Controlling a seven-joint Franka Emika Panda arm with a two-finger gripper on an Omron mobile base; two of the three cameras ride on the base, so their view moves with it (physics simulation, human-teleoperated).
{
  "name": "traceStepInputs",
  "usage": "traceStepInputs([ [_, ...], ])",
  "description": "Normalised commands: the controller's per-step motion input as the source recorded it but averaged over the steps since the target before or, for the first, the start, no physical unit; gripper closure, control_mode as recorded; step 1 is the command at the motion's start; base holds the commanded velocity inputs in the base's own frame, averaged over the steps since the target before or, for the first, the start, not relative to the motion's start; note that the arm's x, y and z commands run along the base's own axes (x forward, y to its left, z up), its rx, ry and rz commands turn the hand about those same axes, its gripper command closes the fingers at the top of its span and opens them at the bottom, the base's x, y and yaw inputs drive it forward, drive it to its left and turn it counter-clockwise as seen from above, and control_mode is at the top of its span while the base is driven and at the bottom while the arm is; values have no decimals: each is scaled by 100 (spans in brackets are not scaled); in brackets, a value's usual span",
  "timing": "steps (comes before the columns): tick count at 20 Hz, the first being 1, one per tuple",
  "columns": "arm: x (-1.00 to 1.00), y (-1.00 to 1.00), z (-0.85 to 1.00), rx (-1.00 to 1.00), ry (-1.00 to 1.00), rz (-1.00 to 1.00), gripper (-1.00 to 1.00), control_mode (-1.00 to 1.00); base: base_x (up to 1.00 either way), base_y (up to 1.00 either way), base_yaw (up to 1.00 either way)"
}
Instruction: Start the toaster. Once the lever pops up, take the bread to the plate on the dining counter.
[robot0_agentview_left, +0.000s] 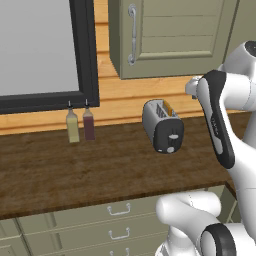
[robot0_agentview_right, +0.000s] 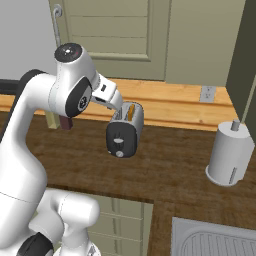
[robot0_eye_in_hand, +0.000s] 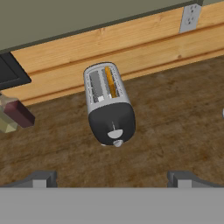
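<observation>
- Toaster (robot0_eye_in_hand: 109, 105): a small silver-grey body with a black end face, standing on the dark wood counter (robot0_agentview_left: 60, 170); the black end, with its lever knob low on the face, points toward the robot.
- Pincer (robot0_eye_in_hand: 112, 179): in the hand view its two dark fingertips (robot0_eye_in_hand: 41, 178) rise well apart, spread, with nothing between them; they hang above the counter on the near side of the toaster, clear of it.
- Bread (robot0_eye_in_hand: 110, 81): a golden-tan edge shows in one of the two top slots, sunk mostly within the toaster; the neighbouring slot looks grey inside.
- Arm: in the base views the white wrist reaches to in front of and above the toaster's black end.
- Two bottles, one pale (robot0_agentview_left: 73, 126) and one dark red (robot0_agentview_left: 88, 124), stand side by side by the wooden back wall, left of the toaster.
- Paper-towel roll (robot0_agentview_right: 229, 154): upright on the counter, well to the right.
- Wall outlet (robot0_agentview_right: 207, 93) on the wooden back panel; olive cabinet doors (robot0_agentview_left: 175, 35) hang above.
</observation>
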Motion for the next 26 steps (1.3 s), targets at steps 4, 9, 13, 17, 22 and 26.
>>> traceStepInputs([
  [4, 0, 0, 0, 0, 0, 0, -100, -100, 0, 0, 0],
  [9, 0, 0, 0, 0, 0, 0, -100, -100, 0, 0, 0],
  [13, 0, 0, 0, 0, 0, 0, -100, -100, 0, 0, 0],
  [17, 0, 0, 0, 0, 0, 0, -100, -100, 0, 0, 0],
  [22, 0, 0, 0, 0, 0, 0, -100, -100, 0, 0, 0],
  [26, 0, 0, 0, 0, 0, 0, -100, -100, 0, 0, 0],
])
